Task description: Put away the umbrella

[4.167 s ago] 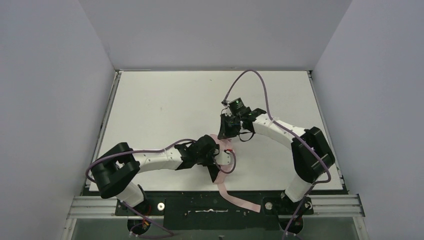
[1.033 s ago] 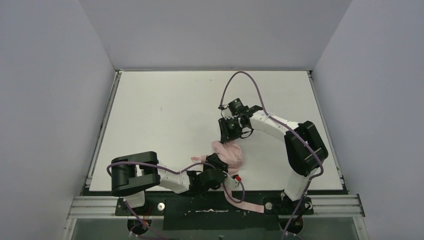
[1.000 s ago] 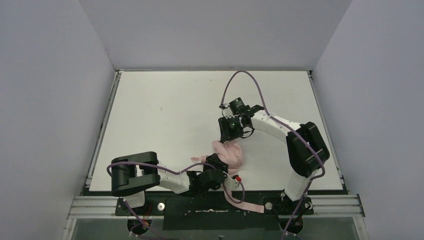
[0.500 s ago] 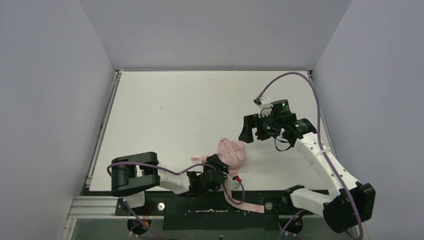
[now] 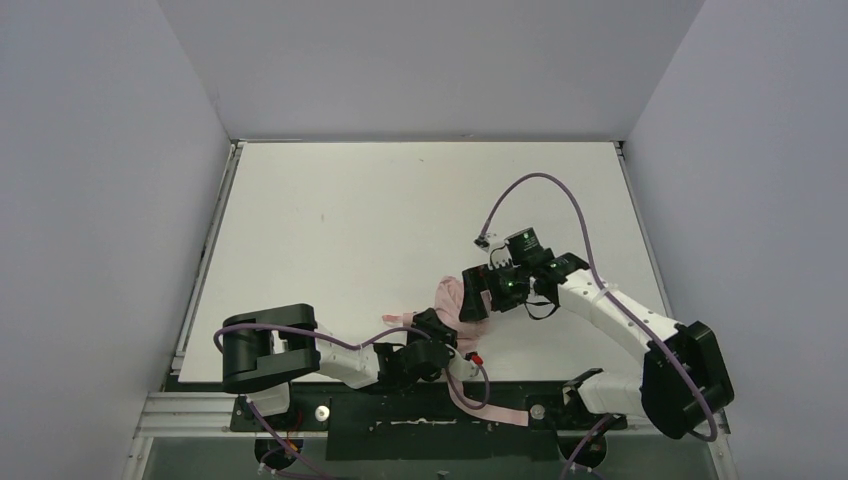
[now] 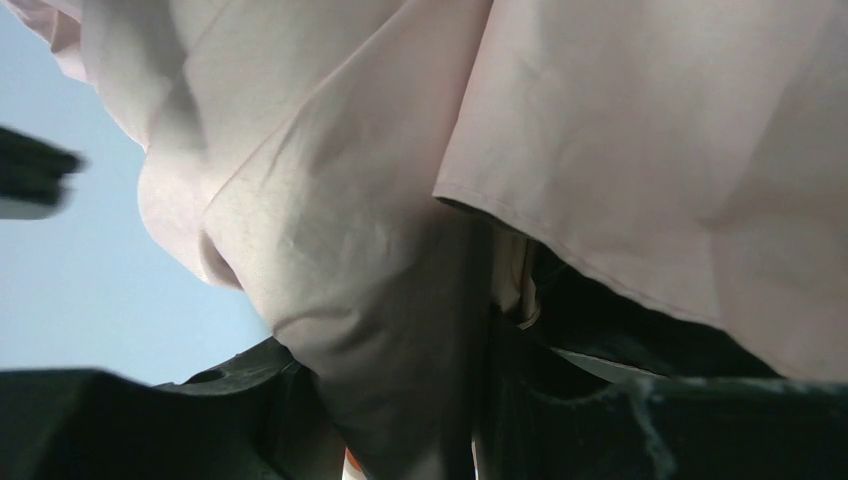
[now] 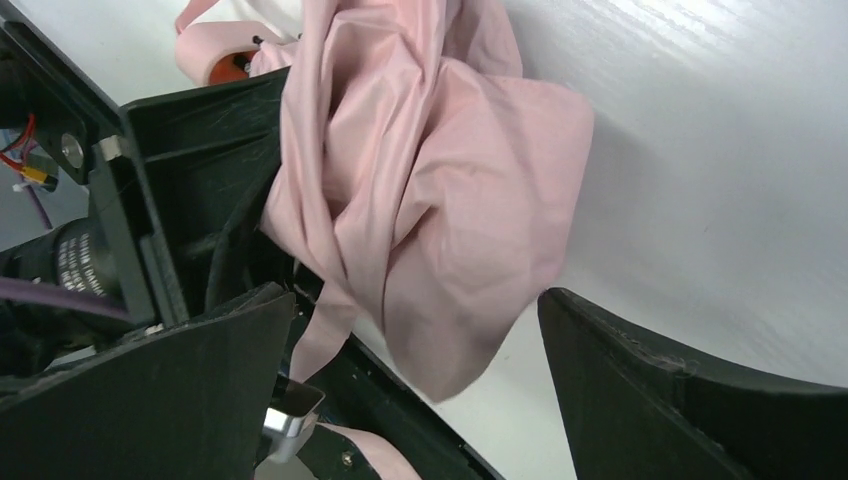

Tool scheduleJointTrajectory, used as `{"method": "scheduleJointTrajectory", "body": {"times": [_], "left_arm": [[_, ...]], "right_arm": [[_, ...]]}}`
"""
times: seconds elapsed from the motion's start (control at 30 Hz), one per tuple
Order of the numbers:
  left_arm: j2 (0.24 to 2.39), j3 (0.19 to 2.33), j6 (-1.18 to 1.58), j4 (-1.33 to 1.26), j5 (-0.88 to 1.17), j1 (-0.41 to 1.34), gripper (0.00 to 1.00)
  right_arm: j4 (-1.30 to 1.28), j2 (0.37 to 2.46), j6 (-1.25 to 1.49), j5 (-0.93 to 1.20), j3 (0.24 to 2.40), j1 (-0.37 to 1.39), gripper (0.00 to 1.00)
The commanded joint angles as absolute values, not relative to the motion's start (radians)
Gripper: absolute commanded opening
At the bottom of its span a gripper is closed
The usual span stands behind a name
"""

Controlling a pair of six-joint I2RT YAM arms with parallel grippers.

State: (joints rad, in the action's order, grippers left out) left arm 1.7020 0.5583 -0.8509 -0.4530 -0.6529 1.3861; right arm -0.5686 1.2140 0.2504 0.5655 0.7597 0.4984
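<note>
Since half a second ago the right arm has swung back in from the right side of the desk (image 5: 330, 220), and the right gripper (image 5: 478, 296) now sits just beside the umbrella (image 5: 448, 299). The left arm lies as it did, low along the near edge.

From above, the umbrella is a bunched pink heap near the front of the desk, right of centre, between the two grippers. The left gripper (image 5: 434, 336) is at its near side. The strap (image 5: 480, 398) trails off the near edge onto the dark base rail.

The left wrist view is almost filled by the umbrella (image 6: 560, 150), draped close over the lens. One fold runs down between the dark fingers (image 6: 230, 420), so the left gripper (image 6: 400, 400) is grasping the umbrella.

On the right wrist view the right gripper (image 7: 430, 340) is released, with its fingers (image 7: 180, 400) spread wide on either side of the umbrella (image 7: 440, 200) and apart from it. The umbrella's pink folds spill out of the black left gripper (image 7: 180, 180) onto the white desk (image 7: 720, 150).
</note>
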Motion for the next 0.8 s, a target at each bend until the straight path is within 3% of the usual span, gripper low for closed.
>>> {"method": "scheduleJointTrajectory", "body": {"times": [0.0,0.27,0.47,0.63,0.77], "left_arm": [[1.691,0.539,-0.863,-0.389,-0.555,1.401,0.0],[1.684,0.537,-0.855,-0.384,-0.543,1.401,0.0],[1.689,0.535,-0.851,-0.384,-0.546,1.401,0.0],[1.683,0.533,-0.836,-0.39,-0.549,1.4,0.0],[1.676,0.534,-0.82,-0.411,-0.571,1.395,0.0]], "right_arm": [[-0.5,1.307,0.157,0.626,0.828,0.502,1.0],[-0.499,1.473,0.067,0.725,0.875,0.525,0.99],[-0.559,1.604,0.02,0.76,0.921,0.6,0.87],[-0.589,1.675,0.012,0.743,0.935,0.626,0.62],[-0.605,1.7,0.009,0.698,0.956,0.628,0.3]]}}
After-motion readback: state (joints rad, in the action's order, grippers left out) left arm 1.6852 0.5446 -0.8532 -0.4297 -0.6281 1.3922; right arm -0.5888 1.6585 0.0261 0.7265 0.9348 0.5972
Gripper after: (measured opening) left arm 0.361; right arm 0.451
